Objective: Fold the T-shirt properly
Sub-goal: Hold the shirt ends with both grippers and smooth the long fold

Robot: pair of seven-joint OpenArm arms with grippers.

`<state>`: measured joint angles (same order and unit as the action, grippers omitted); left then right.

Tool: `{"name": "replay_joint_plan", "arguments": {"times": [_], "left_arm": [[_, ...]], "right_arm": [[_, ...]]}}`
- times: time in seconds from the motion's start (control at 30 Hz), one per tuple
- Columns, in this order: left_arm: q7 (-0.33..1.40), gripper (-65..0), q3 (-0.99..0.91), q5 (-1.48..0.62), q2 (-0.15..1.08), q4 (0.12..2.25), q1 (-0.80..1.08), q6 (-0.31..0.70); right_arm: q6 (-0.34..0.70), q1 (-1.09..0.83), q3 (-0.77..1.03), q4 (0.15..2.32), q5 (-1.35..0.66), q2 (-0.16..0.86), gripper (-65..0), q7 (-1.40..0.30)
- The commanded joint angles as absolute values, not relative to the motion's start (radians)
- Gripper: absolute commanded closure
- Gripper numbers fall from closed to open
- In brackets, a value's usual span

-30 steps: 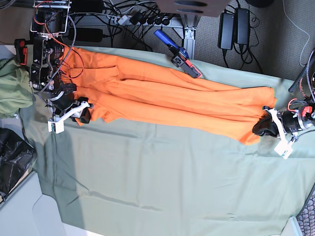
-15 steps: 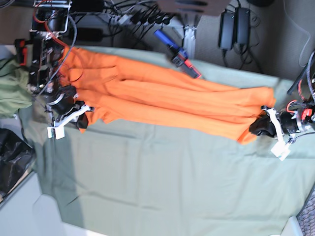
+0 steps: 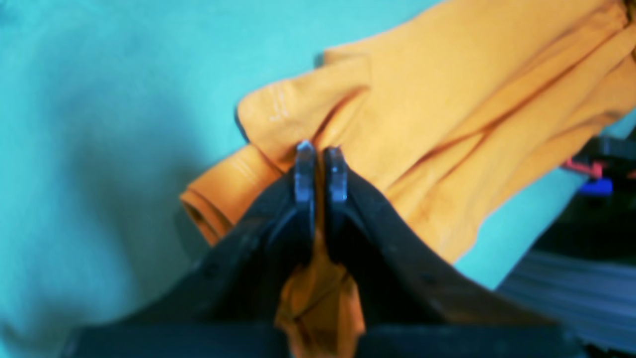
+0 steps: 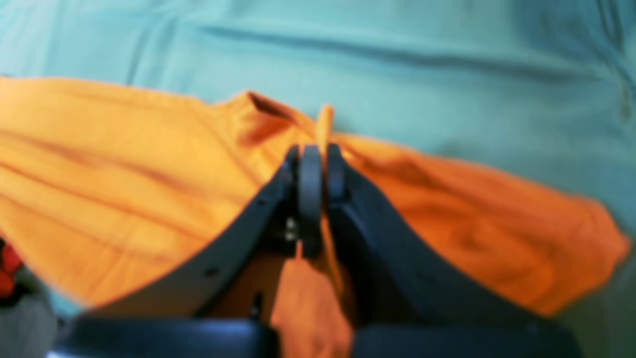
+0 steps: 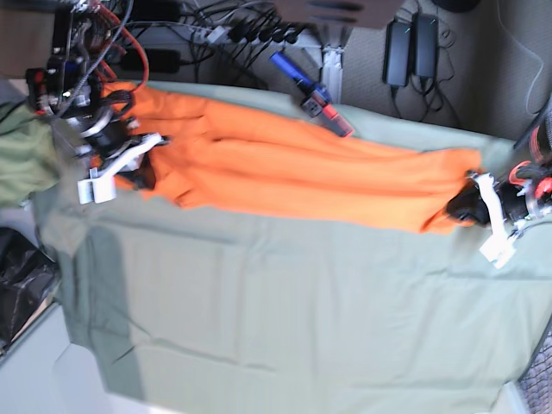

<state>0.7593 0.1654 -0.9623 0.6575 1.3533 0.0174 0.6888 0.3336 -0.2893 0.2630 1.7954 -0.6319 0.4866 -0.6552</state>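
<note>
Across the grey-green cloth (image 5: 285,310) that covers the bench, the T-shirt (image 5: 293,172) lies stretched out long and narrow, bunched into lengthwise folds, along the far side of the cloth. I have it by both ends. My left jaws, at the base view's right, are pressed together on a pinch of orange fabric; from the left wrist view the left gripper (image 3: 318,154) shows only a thin strip of cloth between the tips, with a rolled hem just beside them. My right jaws, at the base view's left, are likewise clamped tight on the shirt's other end; in the right wrist view the right gripper (image 4: 318,154) has a ridge of orange standing up between the tips, and more fabric hangs down under the palm. An olive garment (image 5: 21,159) sits at the cloth's edge just beyond my right arm. A blue and red tool (image 5: 309,90) lies by the shirt's far edge, near the cables.
</note>
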Motion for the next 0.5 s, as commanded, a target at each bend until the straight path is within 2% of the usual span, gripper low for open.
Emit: {"name": "replay_joint_plan", "arguments": {"times": [0.0,0.1,0.27,0.33,0.43,0.47], "left_arm": [[0.752,-2.7,0.156,-0.969,0.684,1.366,0.005,0.698],[0.751,-7.6,0.156,-0.970,0.687,1.366,0.006,0.698],[0.741,-8.3,0.156,-0.970,0.687,1.366,0.006,0.698],[0.726,-13.9,0.156,-0.969,0.687,1.366,0.006,0.698],[0.722,-27.0,0.156,-0.968,0.687,1.366,0.006,0.698],[0.722,-31.1,0.156,-0.968,0.687,1.366,0.006,0.698]], "right_arm": [[0.424,-0.310,0.284,1.833,-0.654,0.503,0.0,-0.638],[0.424,-0.377,0.307,1.874,-0.655,0.503,0.0,-0.637],[0.424,-0.433,0.308,1.875,-0.649,0.500,0.0,-0.637],[0.424,-0.436,0.308,1.872,-0.630,0.501,-1.1,-0.636],[0.424,-0.435,0.308,1.872,-0.607,0.501,-28.2,-0.630],[0.424,-0.435,0.308,1.872,-0.606,0.501,-34.0,-0.628]]}}
